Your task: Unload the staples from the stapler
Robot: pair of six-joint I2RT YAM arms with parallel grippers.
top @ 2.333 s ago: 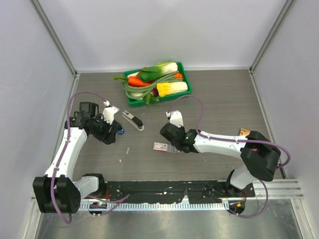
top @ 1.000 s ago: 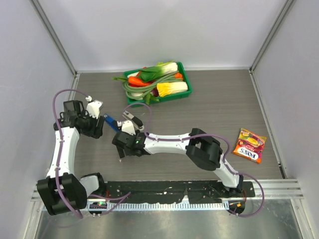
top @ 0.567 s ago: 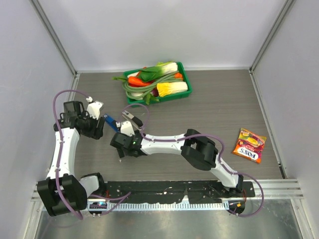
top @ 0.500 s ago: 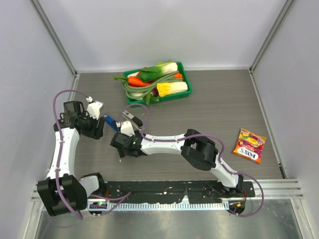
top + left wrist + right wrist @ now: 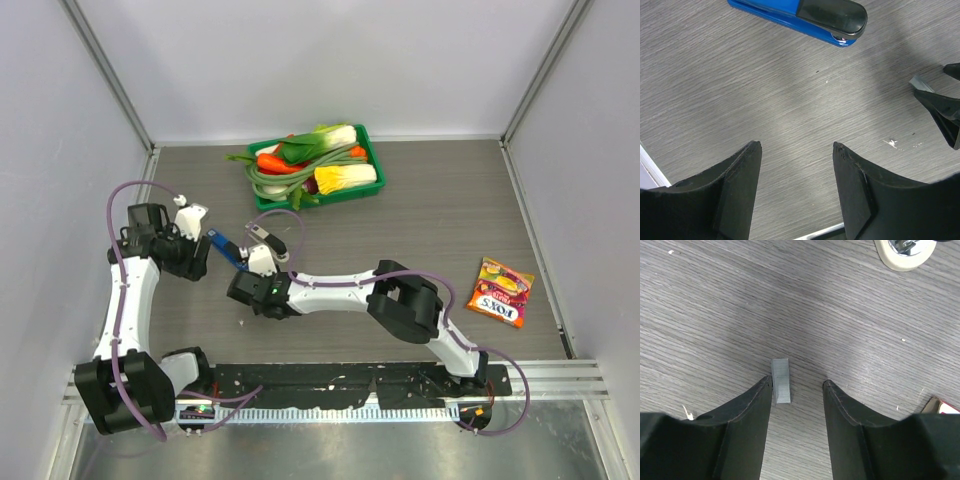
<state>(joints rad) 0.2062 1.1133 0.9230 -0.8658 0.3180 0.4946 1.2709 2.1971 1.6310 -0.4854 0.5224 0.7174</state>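
A short silvery strip of staples (image 5: 781, 381) lies on the table between my right gripper's (image 5: 797, 382) fingers. It touches the left finger, and a gap separates it from the other, so the jaws stand open. In the top view the right gripper (image 5: 243, 298) is low over the table left of centre and hides the strip. The blue stapler (image 5: 223, 247) with a black top (image 5: 805, 15) lies just beyond my left gripper (image 5: 796, 145), which is open and empty. The left gripper (image 5: 197, 262) sits at the table's left side.
A second, black-and-white stapler (image 5: 262, 233) lies just behind the right wrist. A green tray (image 5: 372, 150) of vegetables stands at the back. A candy bag (image 5: 500, 292) lies at the right. A red-and-white box corner (image 5: 945, 406) shows beside the right gripper.
The right wrist has shifted left and toward the near edge, and its jaws have narrowed around the staple strip. The left arm has moved left; the blue stapler has not moved.
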